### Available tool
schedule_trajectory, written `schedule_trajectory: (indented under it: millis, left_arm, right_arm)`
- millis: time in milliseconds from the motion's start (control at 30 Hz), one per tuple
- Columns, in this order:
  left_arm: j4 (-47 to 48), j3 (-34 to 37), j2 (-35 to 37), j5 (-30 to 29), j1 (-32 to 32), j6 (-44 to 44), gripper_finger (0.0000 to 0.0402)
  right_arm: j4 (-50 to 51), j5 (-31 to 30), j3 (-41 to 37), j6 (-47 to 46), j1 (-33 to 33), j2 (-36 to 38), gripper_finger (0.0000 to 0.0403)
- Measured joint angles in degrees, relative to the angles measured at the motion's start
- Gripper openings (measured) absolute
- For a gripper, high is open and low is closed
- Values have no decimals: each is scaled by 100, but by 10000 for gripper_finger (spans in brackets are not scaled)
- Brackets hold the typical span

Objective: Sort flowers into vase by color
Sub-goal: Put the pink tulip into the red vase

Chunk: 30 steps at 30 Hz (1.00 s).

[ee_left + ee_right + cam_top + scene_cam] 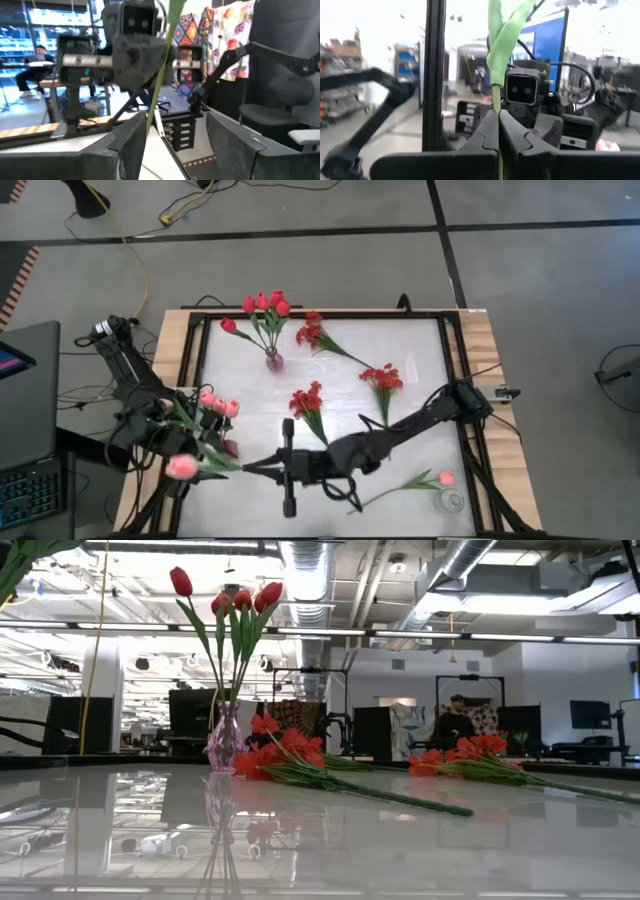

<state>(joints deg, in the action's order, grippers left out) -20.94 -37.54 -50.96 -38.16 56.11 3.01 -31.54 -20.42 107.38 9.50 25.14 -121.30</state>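
Our right claw (498, 131) is clamped on the pink tulip (183, 467) stem high over the surface's near-left edge, left claw (170, 145) parted around it, so an early release risks dropping it.

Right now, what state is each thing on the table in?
Purple vase: upright, holding red tulips.
Red blossom sprays: lying flat.
Loose pink tulip: lying flat beside clear vase.
Right pincer: shut on green stem.
Left pincer: open around that stem.
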Motion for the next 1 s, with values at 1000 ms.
schedule_trajectory:
  millis: [1000]
  left_arm:
    - [654, -1149, -1029, 579, -886, 330, 194]
  right_arm:
    - [-1293, 864, -460, -3, -350, 7, 23]
